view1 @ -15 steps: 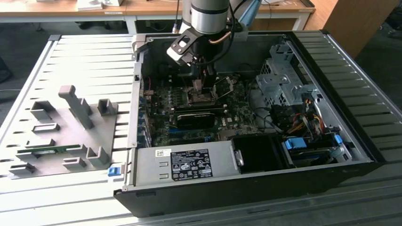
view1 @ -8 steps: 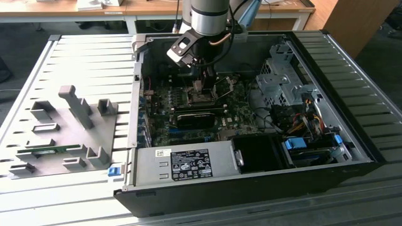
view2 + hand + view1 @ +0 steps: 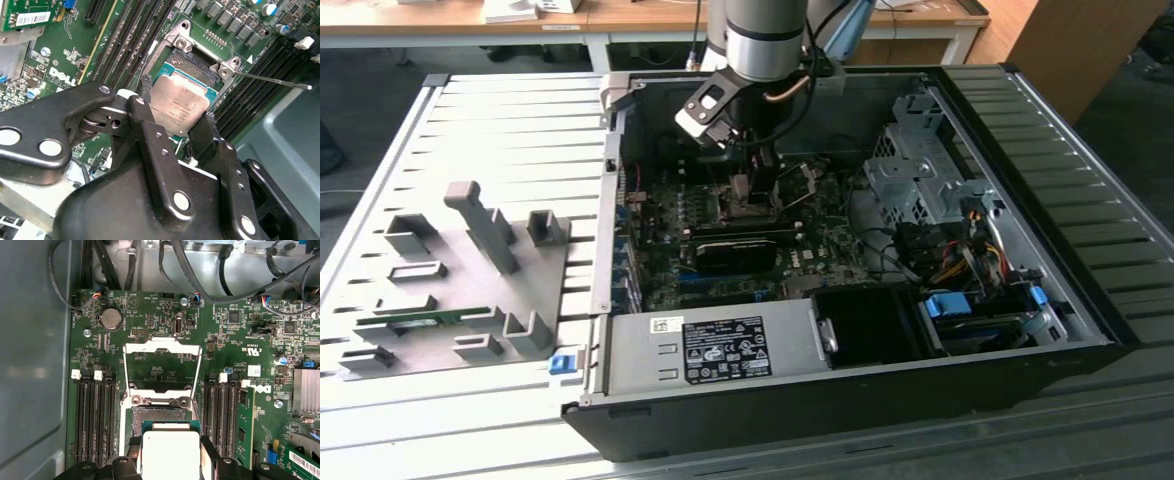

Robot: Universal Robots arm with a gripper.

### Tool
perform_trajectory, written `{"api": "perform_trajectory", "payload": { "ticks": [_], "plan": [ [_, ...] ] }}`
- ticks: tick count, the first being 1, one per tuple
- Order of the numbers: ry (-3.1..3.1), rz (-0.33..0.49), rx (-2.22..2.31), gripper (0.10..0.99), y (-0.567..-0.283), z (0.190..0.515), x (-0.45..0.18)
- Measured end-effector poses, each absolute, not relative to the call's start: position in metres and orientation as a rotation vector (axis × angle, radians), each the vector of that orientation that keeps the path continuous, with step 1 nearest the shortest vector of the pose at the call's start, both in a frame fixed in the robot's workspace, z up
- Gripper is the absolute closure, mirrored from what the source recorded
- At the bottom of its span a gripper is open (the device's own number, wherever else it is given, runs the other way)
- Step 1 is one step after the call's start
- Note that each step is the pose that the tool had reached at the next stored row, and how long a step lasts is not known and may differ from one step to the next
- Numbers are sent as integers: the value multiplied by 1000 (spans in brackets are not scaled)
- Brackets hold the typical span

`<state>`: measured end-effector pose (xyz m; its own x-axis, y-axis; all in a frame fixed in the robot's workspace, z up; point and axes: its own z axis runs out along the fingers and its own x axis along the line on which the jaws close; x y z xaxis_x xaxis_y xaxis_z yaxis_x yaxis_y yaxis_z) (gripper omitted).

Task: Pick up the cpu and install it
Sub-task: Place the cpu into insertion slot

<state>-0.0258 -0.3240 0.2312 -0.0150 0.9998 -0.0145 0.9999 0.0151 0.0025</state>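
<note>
Gripper (image 3: pixel 176 102) is clamped on the cpu (image 3: pixel 182 111), one finger on each of two opposite edges, metal top up. The cpu sits directly over the open socket (image 3: pixel 161 421), partly covering it. The uncovered strip lies toward the raised load frame (image 3: pixel 150 346). Seated or just above: cannot tell. Memory slots (image 3: pixel 95 415) flank the socket.

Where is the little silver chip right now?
In the second wrist view the cpu is held by the gripper just over the open socket on the green motherboard.
</note>
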Motion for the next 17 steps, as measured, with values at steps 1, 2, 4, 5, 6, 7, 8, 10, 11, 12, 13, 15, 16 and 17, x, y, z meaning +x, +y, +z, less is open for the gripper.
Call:
{"api": "perform_trajectory", "payload": {
  "ticks": [1, 2, 4, 5, 6, 7, 8, 10, 11, 12, 13, 15, 16, 17],
  "plan": [
    [2229, -13, 2196, 541, -324, 230, -26],
    [2230, -13, 2196, 541, -324, 229, -25],
    [2228, -16, 2195, 541, -324, 228, -25],
    [2227, -18, 2194, 541, -324, 227, -25],
    [2227, -20, 2193, 541, -324, 226, -25],
    [2226, -22, 2192, 541, -324, 225, -25],
    [2225, -23, 2192, 541, -323, 225, -25],
    [2225, -23, 2192, 541, -323, 223, -25],
    [2225, -23, 2192, 541, -323, 222, -25],
    [2225, -23, 2192, 541, -322, 222, -24],
    [2225, -23, 2192, 541, -321, 222, -24],
    [2225, -23, 2192, 541, -320, 221, -24],
    [2225, -22, 2192, 541, -319, 221, -24],
    [2225, -22, 2192, 541, -319, 220, -24]
  ]
}}
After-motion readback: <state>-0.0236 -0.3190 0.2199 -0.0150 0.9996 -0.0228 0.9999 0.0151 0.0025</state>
